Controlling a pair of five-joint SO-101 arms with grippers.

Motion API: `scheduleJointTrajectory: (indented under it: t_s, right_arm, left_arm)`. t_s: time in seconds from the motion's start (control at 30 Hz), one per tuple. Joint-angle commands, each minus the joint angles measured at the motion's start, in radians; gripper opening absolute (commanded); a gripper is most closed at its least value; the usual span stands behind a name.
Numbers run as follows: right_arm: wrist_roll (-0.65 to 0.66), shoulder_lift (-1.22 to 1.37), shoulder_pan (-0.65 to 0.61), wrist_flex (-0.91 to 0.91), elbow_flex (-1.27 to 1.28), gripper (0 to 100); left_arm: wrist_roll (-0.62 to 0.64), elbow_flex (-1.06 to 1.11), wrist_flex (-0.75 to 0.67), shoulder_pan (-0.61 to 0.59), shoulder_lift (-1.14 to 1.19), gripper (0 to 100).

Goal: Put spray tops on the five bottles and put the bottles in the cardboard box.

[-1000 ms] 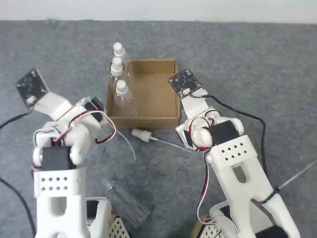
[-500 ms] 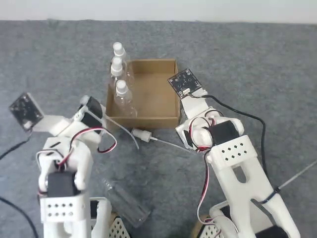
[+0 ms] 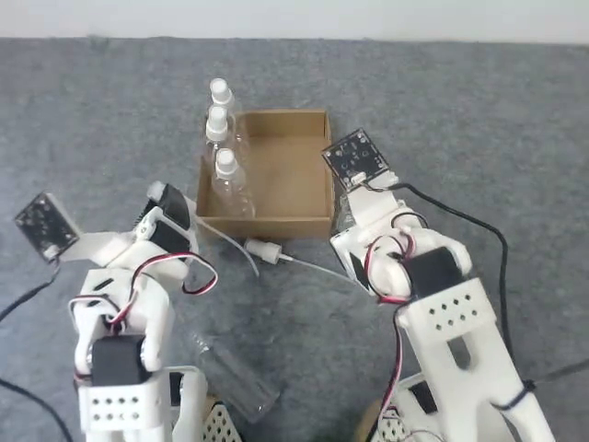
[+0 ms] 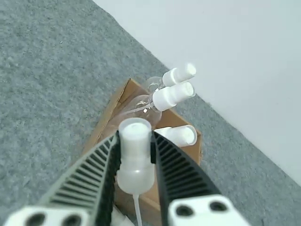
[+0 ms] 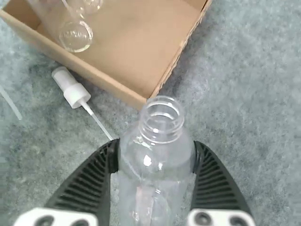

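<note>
a robotics lab bench or a maker's test setup, by the look of it. two white printed arms, the left arm [image 3: 120,313] and the right arm [image 3: 451,313], carry loose red and black servo wires [image 3: 198,272] and bare camera boards [image 3: 357,157]. under them lies a grey felt-like mat [image 3: 497,110]. beyond the left gripper [image 4: 135,139] a plain white wall [image 4: 235,47] rises at the mat's far edge.

1. Open bottle [image 5: 157,122]: base cut off by the picture's edge in the right wrist view. Flanks covered by the right end effector [image 5: 155,147]. In the high view it is largely hidden beneath that arm's camera board [image 3: 358,161].
2. Spray top [image 4: 135,165]: sides covered by the left end effector [image 4: 135,136]. Dip tube runs out of frame.
3. 2 boxed bottles [image 5: 75,33]: cap ends cut off in the right wrist view.
</note>
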Motion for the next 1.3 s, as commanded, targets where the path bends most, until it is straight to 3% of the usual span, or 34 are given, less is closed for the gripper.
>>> scheduleJointTrajectory:
  t_s: [0.0, 0.83, 1.1, 1.27]
  right_arm:
    - [-0.011, -0.064, 0.001, -0.007, 0.011, 9.0]
    - [-0.005, -0.228, -0.131, -0.074, 0.152, 9.0]
    - [-0.003, -0.228, -0.176, -0.157, 0.219, 9.0]
    - [-0.003, -0.228, -0.202, -0.156, 0.221, 9.0]
  left_arm:
    - [0.037, -0.012, -0.029, -0.006, -0.04, 1]
    - [0.092, 0.09, -0.032, -0.008, -0.419, 1]
    - [0.158, 0.094, -0.037, -0.129, -0.411, 1]
    - [0.163, 0.096, -0.06, -0.137, -0.411, 1]
